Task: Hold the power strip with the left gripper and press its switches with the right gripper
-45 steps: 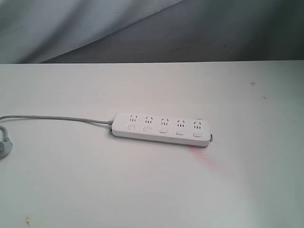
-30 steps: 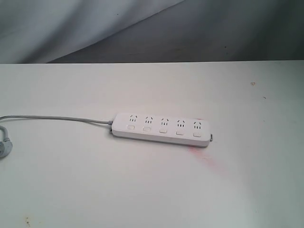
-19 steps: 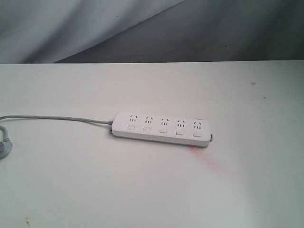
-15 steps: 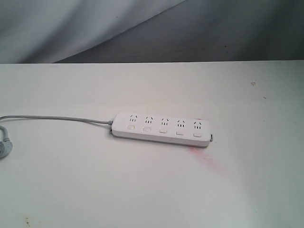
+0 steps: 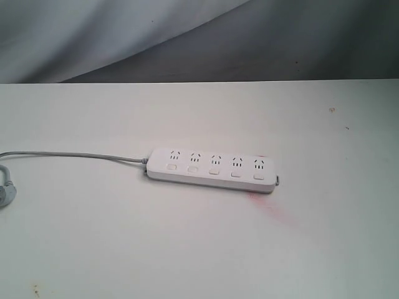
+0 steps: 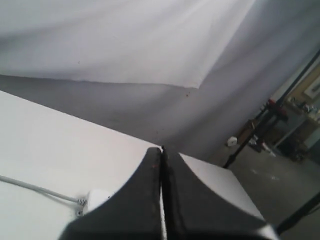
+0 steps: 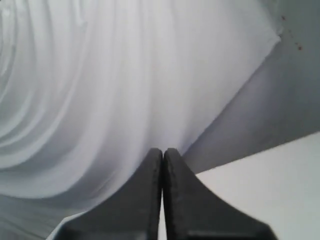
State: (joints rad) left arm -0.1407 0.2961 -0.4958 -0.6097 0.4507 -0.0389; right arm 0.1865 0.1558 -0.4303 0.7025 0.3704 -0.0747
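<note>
Power strip [image 5: 212,170] seen flat on counter [image 5: 187,249], untouched. Left tool [image 6: 161,152] and right tool [image 7: 163,151] found pressed closed, nothing gripped.

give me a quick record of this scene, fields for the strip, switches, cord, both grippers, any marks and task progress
power strip: lying flat on the table, nothing touching it
switches: five in a row along the strip
cord: grey, runs from one end of the strip to the plug at the table's edge
left gripper: shut, empty, clear of the strip
right gripper: shut, empty, strip not in its view
stain: pink, on the table by the strip's cordless end
progress: not started
</note>
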